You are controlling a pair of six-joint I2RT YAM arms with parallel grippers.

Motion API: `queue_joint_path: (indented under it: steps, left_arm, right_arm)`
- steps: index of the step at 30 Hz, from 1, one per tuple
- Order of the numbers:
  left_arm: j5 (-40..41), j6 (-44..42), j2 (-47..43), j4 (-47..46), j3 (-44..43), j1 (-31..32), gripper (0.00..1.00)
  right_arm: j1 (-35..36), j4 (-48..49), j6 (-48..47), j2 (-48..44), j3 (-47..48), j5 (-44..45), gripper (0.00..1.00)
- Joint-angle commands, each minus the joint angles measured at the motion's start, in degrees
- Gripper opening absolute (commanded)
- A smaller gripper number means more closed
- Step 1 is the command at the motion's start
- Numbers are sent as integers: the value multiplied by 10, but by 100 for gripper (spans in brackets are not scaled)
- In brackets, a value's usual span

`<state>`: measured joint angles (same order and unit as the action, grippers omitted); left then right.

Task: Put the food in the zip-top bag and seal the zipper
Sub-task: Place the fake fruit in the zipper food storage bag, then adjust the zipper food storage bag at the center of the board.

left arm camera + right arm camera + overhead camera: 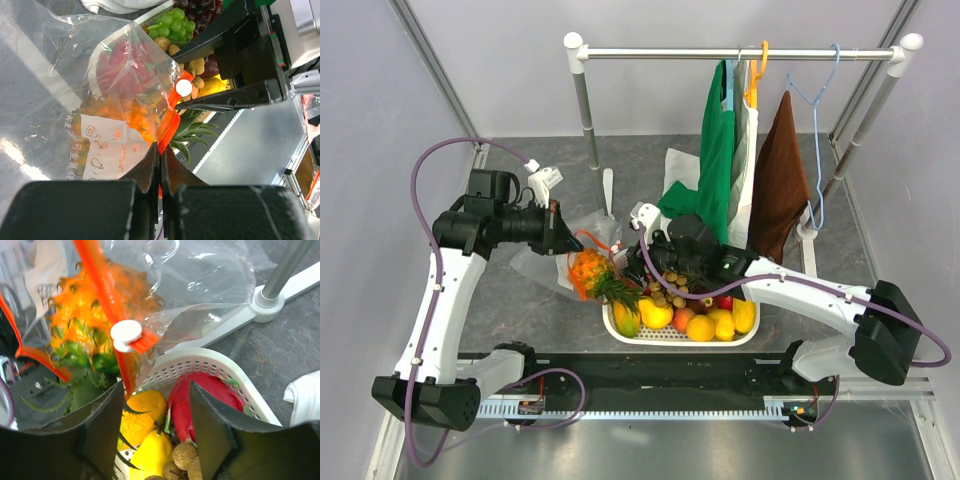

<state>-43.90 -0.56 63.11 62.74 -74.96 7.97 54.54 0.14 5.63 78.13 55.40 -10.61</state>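
The clear zip-top bag (60, 75) hangs from my left gripper (161, 152), which is shut on its orange-red zipper strip (167, 125). The orange pineapple (117, 115) is inside the bag, and its green crown (192, 132) sticks out of the mouth. The white slider tab (126, 333) sits on the strip (97, 275) just above my right gripper (156, 415), which is open and holds nothing, over the basket's far left corner. In the top view the left gripper (563, 238), the pineapple (588, 272) and the right gripper (645, 240) are close together left of centre.
A white slotted basket (620, 335) holds yellow, orange and red toy fruits, grapes and small brown balls. A clothes rack (740, 52) with green, white and brown garments stands behind. Its base foot (270, 302) and a white cloth (305, 400) lie nearby.
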Motion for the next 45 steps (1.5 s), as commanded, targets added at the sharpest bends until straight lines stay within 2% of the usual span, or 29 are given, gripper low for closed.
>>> queue_joint_path:
  steps: [1, 5, 22, 26, 31, 32, 33, 36, 43, 45]
  left_arm:
    - [-38, 29, -7, -31, -1, -4, 2]
    - [-48, 35, -7, -36, 8, -7, 2]
    - [-67, 45, 1, -42, 12, -19, 2]
    - [-72, 41, -3, -42, 13, -20, 2]
    - [-87, 42, -6, -39, 11, -22, 2]
    - [-88, 42, -6, -39, 11, -23, 2]
    - [-90, 42, -5, -39, 11, -23, 2]
    - [-93, 42, -4, -33, 11, -27, 2]
    - [-82, 34, -4, -27, 17, -30, 2]
    - [-87, 34, -3, -27, 17, -30, 2]
  right_arm:
    - [2, 44, 33, 5, 10, 26, 59]
    - [0, 50, 38, 16, 12, 13, 58]
    - [6, 63, 1, 19, 9, -19, 68]
    - [7, 50, -4, 31, 19, 30, 57]
    - [6, 30, 3, 41, 23, 47, 40]
    - [5, 28, 3, 45, 25, 47, 35]
    - [5, 27, 3, 46, 29, 48, 20]
    - [3, 14, 13, 46, 49, 44, 0]
    - [-1, 12, 15, 25, 65, 10, 0]
    - [-1, 14, 6, 26, 62, 10, 8]
